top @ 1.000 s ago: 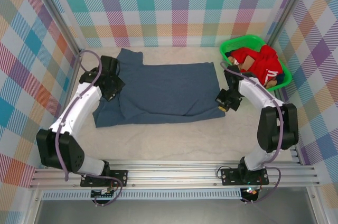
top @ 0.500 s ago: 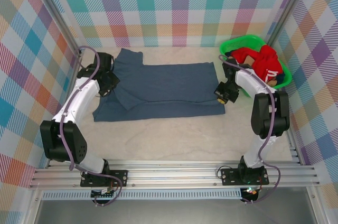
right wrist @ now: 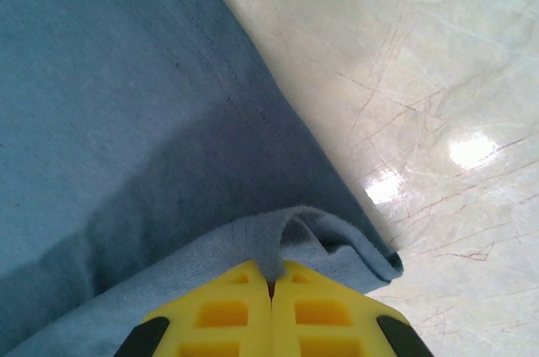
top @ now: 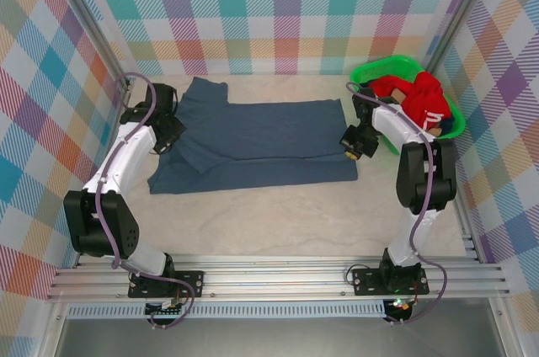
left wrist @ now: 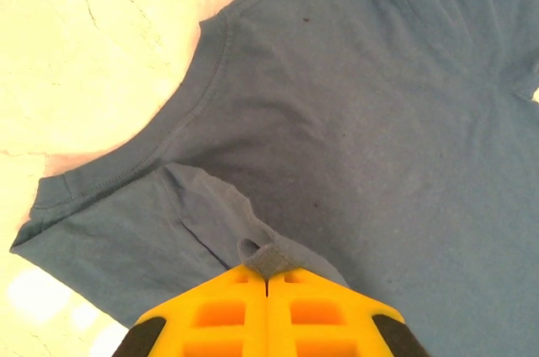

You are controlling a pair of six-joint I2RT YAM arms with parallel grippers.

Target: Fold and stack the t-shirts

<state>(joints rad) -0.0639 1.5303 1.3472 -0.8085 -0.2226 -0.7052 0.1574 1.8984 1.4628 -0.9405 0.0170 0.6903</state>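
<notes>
While the slate-blue t-shirt (top: 261, 142) is lying lengthwise, left to right, on the table (top: 278, 222), the left gripper (left wrist: 267, 277) is pinching a fold at its collar end. The right gripper (right wrist: 271, 281) is pinching the opposite hem corner.

There are 1 shirt (top: 261, 142), 1 basket (top: 381, 64) at the table (top: 278, 222)'s far right corner, and 2 arms: left arm (top: 126, 159), right arm (top: 394, 127).

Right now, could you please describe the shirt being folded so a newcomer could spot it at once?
On the pale table, look to the far middle. The t-shirt lies spread there, large and plain slate-blue, while the red clothes sit heaped in the green basket in the far right corner.
</notes>
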